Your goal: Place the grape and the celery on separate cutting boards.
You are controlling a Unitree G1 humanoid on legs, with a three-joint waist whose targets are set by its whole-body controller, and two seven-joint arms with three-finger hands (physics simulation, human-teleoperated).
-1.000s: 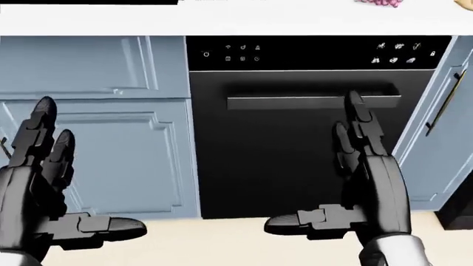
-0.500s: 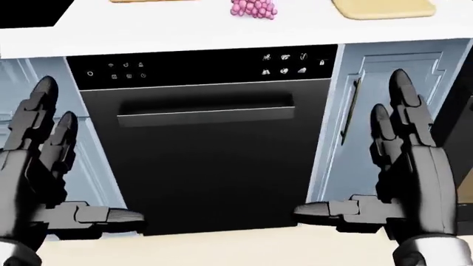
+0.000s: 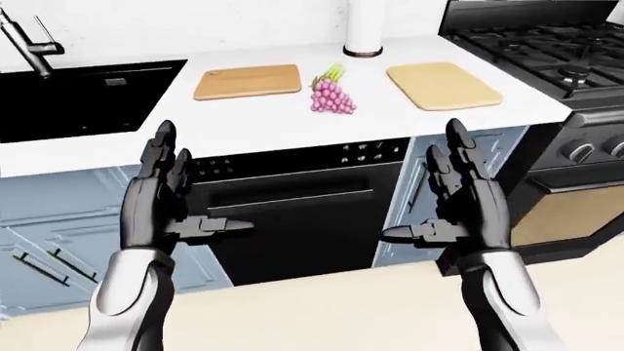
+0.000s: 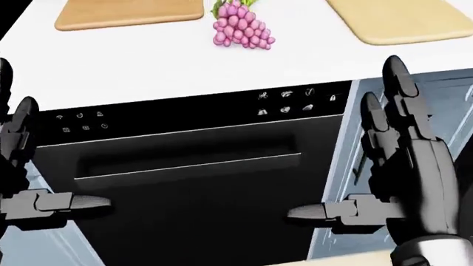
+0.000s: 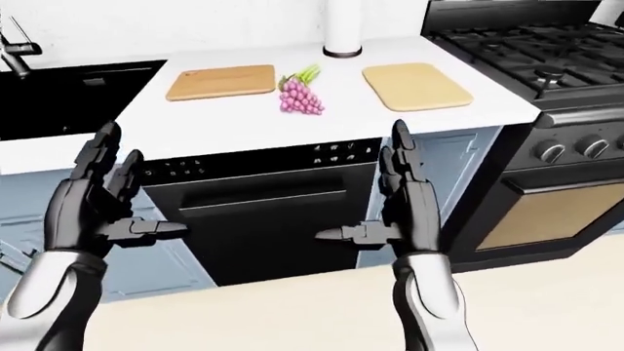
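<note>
A pink grape bunch lies on the white counter between two cutting boards. Green celery lies just behind it, partly hidden by the grapes. A darker wooden board is to the left and a paler board to the right; both are bare. My left hand and right hand are open and empty, palms facing each other, held below the counter edge in front of the dishwasher.
A black sink with a faucet is at the left. A gas stove with an oven is at the right. A white cylinder stands behind the grapes. Blue cabinets flank the dishwasher.
The whole head view has shifted: the camera moved, so the dishwasher slid left and the counter with the grapes and boards came down into view. Both hands stay open.
</note>
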